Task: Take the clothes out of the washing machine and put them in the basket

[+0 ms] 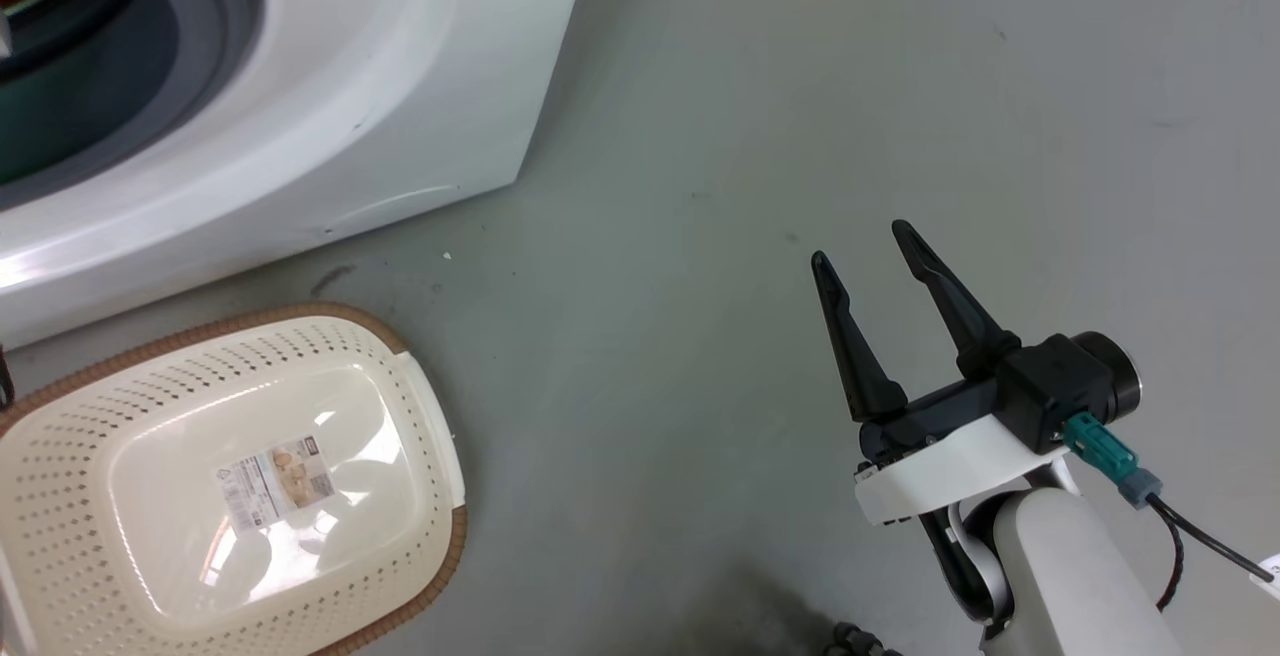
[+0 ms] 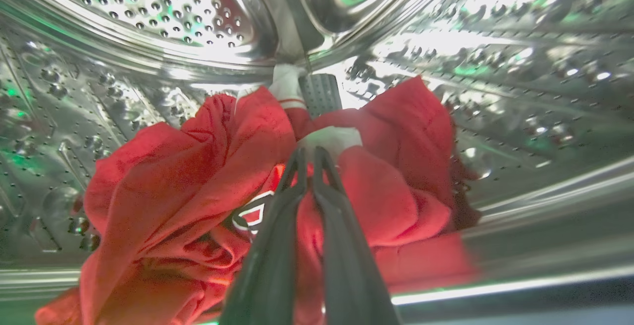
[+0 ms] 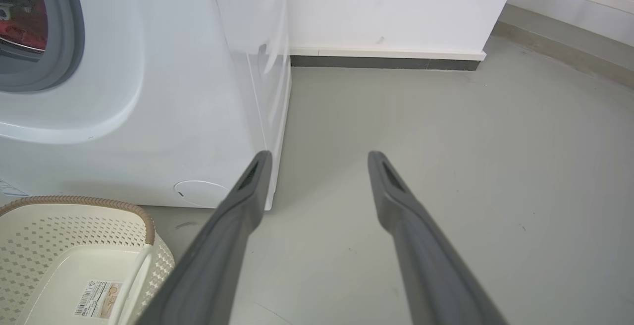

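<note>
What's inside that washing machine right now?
Red clothes with white trim lie heaped in the steel drum, the left gripper pinched shut on them. Anything beneath the heap is covered.

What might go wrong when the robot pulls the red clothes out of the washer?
The left gripper pinches just a small fold of the clothes, so the bunch might slip free. Trailing cloth might catch on the grey ridge in the drum. The basket sits low before the washing machine, so cloth might drop onto the floor.
</note>
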{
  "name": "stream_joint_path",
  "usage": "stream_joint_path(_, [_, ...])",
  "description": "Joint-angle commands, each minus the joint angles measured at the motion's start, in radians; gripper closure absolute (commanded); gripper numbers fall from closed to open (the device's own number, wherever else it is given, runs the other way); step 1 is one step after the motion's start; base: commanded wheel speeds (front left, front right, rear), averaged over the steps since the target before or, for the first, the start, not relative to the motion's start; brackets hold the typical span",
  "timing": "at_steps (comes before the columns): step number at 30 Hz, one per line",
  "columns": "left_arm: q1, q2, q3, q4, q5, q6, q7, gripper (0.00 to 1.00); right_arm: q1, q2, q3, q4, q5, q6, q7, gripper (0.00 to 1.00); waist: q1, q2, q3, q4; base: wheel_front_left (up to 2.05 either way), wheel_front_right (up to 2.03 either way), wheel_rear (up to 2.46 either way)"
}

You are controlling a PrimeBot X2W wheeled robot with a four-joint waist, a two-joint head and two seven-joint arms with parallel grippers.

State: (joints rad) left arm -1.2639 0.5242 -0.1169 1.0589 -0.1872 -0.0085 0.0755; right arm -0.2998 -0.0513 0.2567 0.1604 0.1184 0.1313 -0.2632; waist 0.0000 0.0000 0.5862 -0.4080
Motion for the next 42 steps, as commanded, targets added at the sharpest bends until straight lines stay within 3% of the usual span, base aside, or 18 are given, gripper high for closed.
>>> stream_joint_path(1, [0.015,0.004,0.008,0.002,-0.008,-0.003,-0.021,1.00,0.009,0.002,-0.004,0.000,-0.006,-0.001,-0.002,0.00,0.0000,0.0000,-0.025,0.014,0.00,0.00,0.00])
stream_joint_path(3, [0.041,0.010,0.017,0.025,-0.023,-0.021,-0.071,1.00,0.014,0.002,-0.007,0.005,-0.010,-0.001,-0.001,0.00,0.0000,0.0000,-0.051,0.021,0.00,0.00,0.00])
stream_joint_path(10, [0.141,-0.054,0.025,0.103,-0.074,-0.077,-0.225,1.00,0.056,0.002,-0.040,0.024,-0.022,-0.001,0.024,0.00,0.0000,0.0000,-0.170,0.064,0.00,0.00,0.00])
stream_joint_path(22, [0.329,-0.160,0.013,0.133,-0.111,-0.105,-0.338,1.00,0.177,0.002,-0.084,0.015,-0.051,-0.001,0.086,0.00,0.0000,0.0000,-0.420,0.126,0.00,0.00,0.00])
stream_joint_path(30, [0.472,-0.202,0.048,-0.056,-0.118,-0.094,-0.342,1.00,0.256,0.002,-0.106,-0.036,-0.069,-0.001,0.133,0.00,0.0000,0.0000,-0.535,0.168,0.00,0.00,0.00])
stream_joint_path(42, [0.635,-0.261,0.094,-0.369,-0.096,-0.080,-0.341,1.00,0.317,0.002,-0.128,-0.107,-0.078,-0.001,0.176,0.00,0.0000,0.0000,-0.582,0.223,0.00,0.00,0.00])
